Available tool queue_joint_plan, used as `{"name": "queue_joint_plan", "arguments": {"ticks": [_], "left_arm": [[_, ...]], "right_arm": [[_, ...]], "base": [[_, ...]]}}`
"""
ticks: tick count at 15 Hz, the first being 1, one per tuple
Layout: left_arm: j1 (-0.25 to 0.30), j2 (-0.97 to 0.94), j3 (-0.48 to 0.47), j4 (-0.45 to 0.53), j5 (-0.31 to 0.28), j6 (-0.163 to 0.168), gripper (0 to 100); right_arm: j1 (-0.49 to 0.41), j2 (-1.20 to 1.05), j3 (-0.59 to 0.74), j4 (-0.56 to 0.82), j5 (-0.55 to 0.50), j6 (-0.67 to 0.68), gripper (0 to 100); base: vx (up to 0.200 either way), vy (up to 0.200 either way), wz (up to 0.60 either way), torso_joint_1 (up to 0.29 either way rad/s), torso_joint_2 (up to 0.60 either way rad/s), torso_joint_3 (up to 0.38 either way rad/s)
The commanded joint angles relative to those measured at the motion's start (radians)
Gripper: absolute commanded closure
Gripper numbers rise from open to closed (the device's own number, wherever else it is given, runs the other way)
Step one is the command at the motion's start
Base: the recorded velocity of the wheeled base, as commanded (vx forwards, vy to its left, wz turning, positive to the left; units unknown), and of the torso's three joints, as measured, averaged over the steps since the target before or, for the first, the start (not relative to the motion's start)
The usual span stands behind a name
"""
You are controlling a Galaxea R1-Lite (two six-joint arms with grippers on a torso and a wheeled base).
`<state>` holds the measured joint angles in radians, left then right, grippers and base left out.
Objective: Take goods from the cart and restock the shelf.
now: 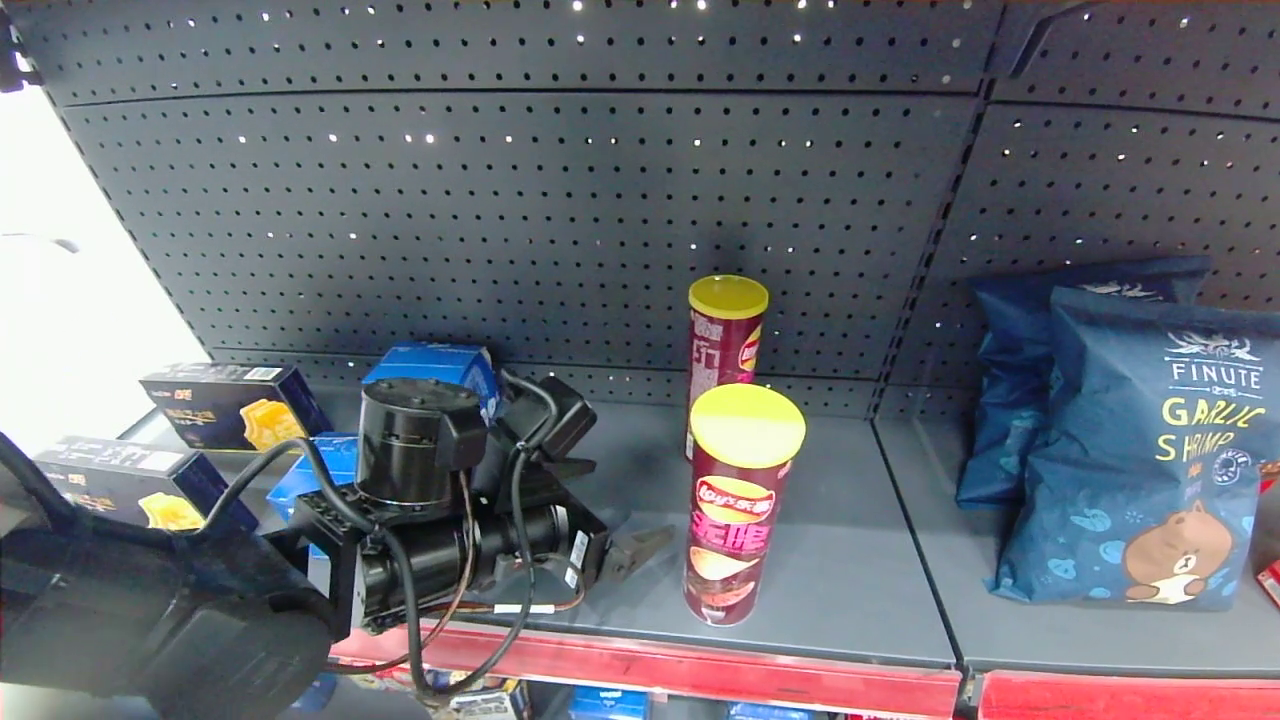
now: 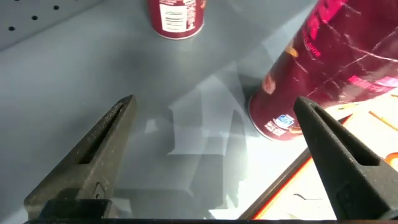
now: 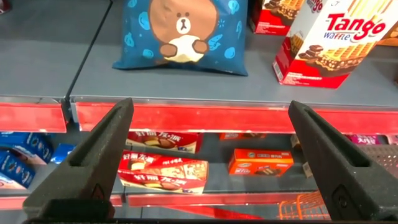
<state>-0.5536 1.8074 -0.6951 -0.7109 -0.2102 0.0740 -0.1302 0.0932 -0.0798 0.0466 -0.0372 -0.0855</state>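
1. The front can (image 1: 740,500) stands on the shelf (image 1: 850,570), lower centre of the head view, with the rear can (image 1: 725,335) behind it.
2. My left tool (image 1: 625,505) is wide open and empty beside the front can; I judge this can delivered.
3. My right tool (image 3: 211,104) is open and empty too; I think the next fetch is not yet begun.

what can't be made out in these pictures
- Head view: blue cardboard cartons, largely hidden behind the left arm.
- Head view: rear maroon yellow-lidded crisp tube, lower part hidden by front maroon crisp tube.
- Head view: rear dark blue snack bag, mostly covered by front bear-printed blue bag.
- Right wrist view: red and white wafer box, cut off by the top edge.
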Motion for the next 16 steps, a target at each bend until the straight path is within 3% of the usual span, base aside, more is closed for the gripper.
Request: {"name": "queue_joint_plan", "arguments": {"ticks": [1,4,7,11,13,16], "left_arm": [[0.001,-0.033,0.014,0.001,-0.001,0.0,0],[0.018,-0.131,0.065,0.001,0.0,-0.005,0],[0.096,-0.227,0.095,-0.001,0.006,-0.002,0],[0.166,-0.375,0.135,-0.001,0.066,-0.002,0],[0.227,-0.47,0.189,0.002,0.077,0.0,0],[0.327,-0.658,0.344,0.002,0.078,0.001,0]], "right_arm": [[0.0,0.003,-0.002,-0.001,0.0,0.0,0],[0.0,0.003,0.0,-0.002,0.014,-0.003,0],[0.0,0.003,-0.017,-0.001,0.039,-0.003,0],[0.015,0.007,-0.018,0.001,0.117,0.0,0],[0.049,0.01,-0.023,0.002,0.112,0.003,0],[0.066,-0.004,-0.02,0.006,0.109,0.004,0]], "base": [[0.0,0.0,0.0,0.0,0.0,0.0],[0.0,0.0,0.0,0.0,0.0,0.0],[0.0,0.0,0.0,0.0,0.0,0.0],[0.0,0.0,0.0,0.0,0.0,0.0],[0.0,0.0,0.0,0.0,0.0,0.0],[0.0,0.0,0.0,0.0,0.0,0.0]]}}
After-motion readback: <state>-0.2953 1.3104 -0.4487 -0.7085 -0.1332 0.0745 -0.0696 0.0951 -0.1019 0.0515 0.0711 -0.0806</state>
